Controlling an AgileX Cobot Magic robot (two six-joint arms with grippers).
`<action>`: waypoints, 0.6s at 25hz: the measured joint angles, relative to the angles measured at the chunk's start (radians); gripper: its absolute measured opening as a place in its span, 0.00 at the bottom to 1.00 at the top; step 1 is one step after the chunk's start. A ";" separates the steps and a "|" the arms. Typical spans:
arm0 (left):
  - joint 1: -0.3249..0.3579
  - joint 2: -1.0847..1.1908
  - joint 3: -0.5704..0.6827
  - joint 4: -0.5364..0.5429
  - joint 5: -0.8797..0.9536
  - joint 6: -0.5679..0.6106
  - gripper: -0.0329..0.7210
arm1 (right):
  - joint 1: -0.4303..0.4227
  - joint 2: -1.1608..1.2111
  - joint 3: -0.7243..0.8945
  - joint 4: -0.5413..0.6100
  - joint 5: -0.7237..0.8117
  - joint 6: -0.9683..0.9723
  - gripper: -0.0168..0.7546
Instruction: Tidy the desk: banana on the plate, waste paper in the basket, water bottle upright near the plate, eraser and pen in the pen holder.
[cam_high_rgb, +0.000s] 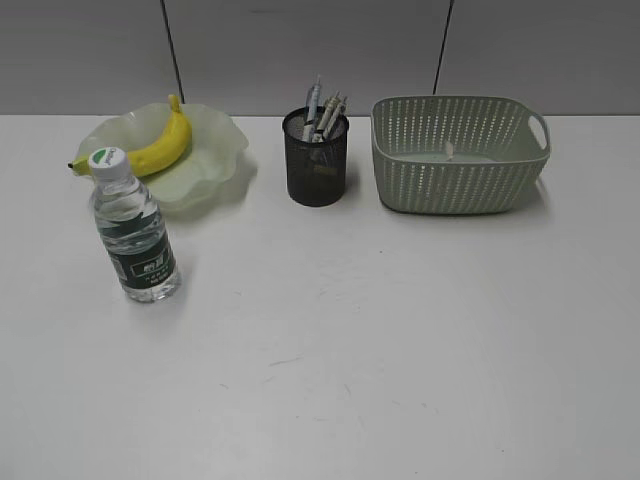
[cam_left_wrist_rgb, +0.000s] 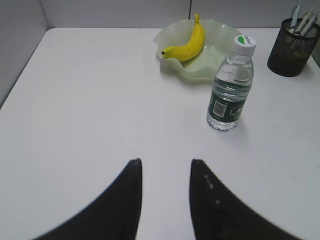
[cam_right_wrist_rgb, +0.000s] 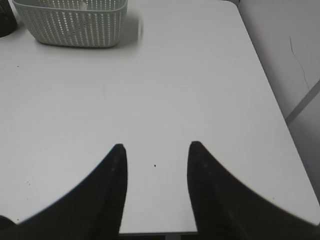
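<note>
Looks finished from here: banana (cam_high_rgb: 163, 147) on the plate (cam_high_rgb: 215, 150), bottle (cam_high_rgb: 135, 232) upright just beside it, pens in the holder (cam_high_rgb: 315, 160), something white in the basket (cam_high_rgb: 460, 155). Left pincer (cam_left_wrist_rgb: 165, 167) and right pincer (cam_right_wrist_rgb: 156, 150) both released, empty, over bare bench (cam_high_rgb: 400, 350).
</note>
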 joint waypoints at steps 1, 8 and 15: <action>0.000 0.000 0.000 0.000 0.000 0.000 0.36 | 0.000 0.000 0.000 0.000 0.000 0.000 0.45; 0.000 0.000 0.000 0.000 0.000 0.000 0.36 | 0.000 0.000 0.000 0.000 0.000 0.000 0.45; 0.000 0.000 0.000 0.000 0.000 0.000 0.36 | 0.000 0.000 0.000 0.000 0.000 0.000 0.45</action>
